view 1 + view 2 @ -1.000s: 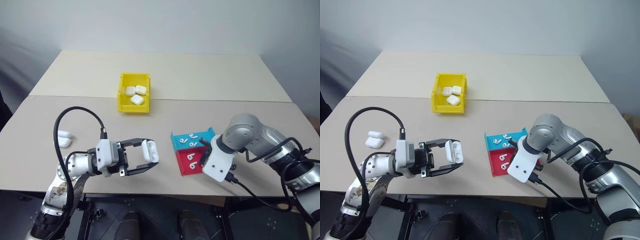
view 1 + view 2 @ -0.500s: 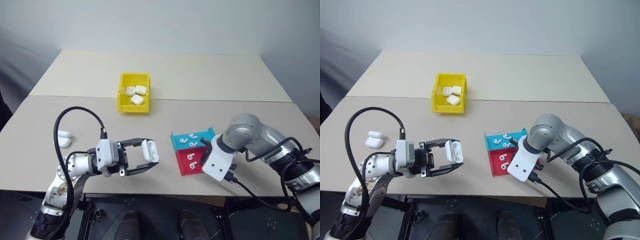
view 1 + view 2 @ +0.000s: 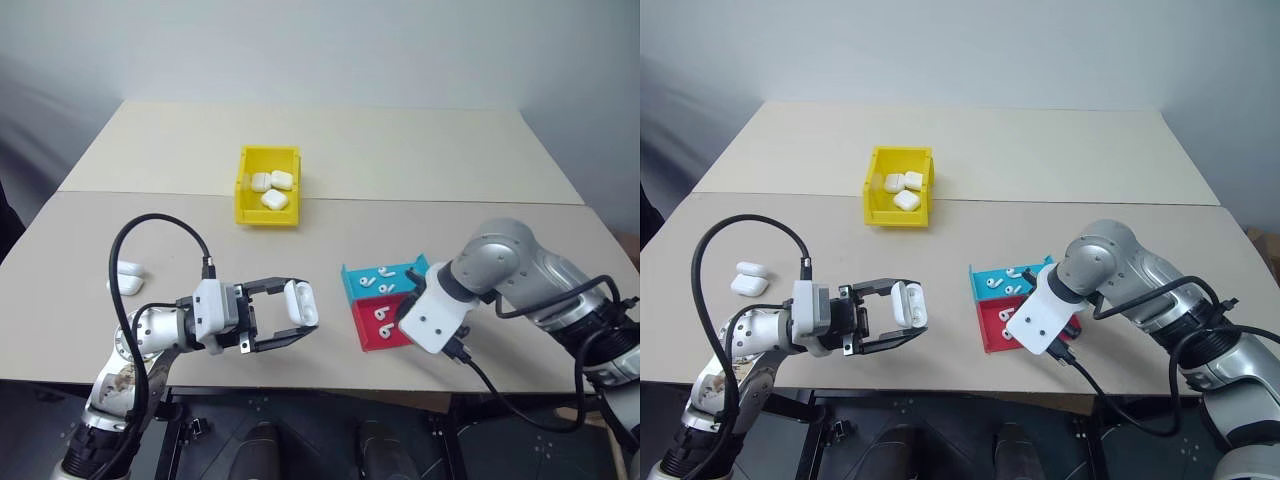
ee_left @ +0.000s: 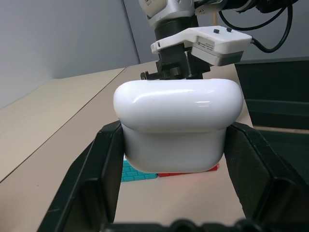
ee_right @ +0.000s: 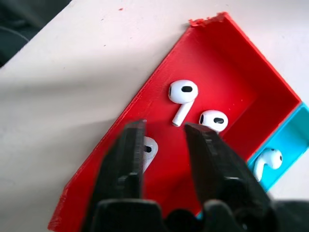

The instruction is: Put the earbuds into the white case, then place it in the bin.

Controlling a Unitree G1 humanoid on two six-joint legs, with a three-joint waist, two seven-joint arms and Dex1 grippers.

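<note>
Left pincer (image 3: pixel 292 318) clamped on one white case (image 3: pixel 300 300), lid open; right pincer (image 5: pixel 164 145) slightly apart over earbuds (image 5: pixel 182 94) in red tray (image 3: pixel 375 322); bin (image 3: pixel 268 186), at 12 o'clock, holds three cases; loading not begun.

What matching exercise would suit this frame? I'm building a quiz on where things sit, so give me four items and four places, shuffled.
Items:
1. white case
2. yellow bin
3. red tray
4. right gripper

Places:
A. holds three closed cases
B. clamped between the left gripper's fingers
C. hovers over the red tray, jaws apart
D. beside the blue tray, holds earbuds

Pairs: 1-B, 2-A, 3-D, 4-C
</note>
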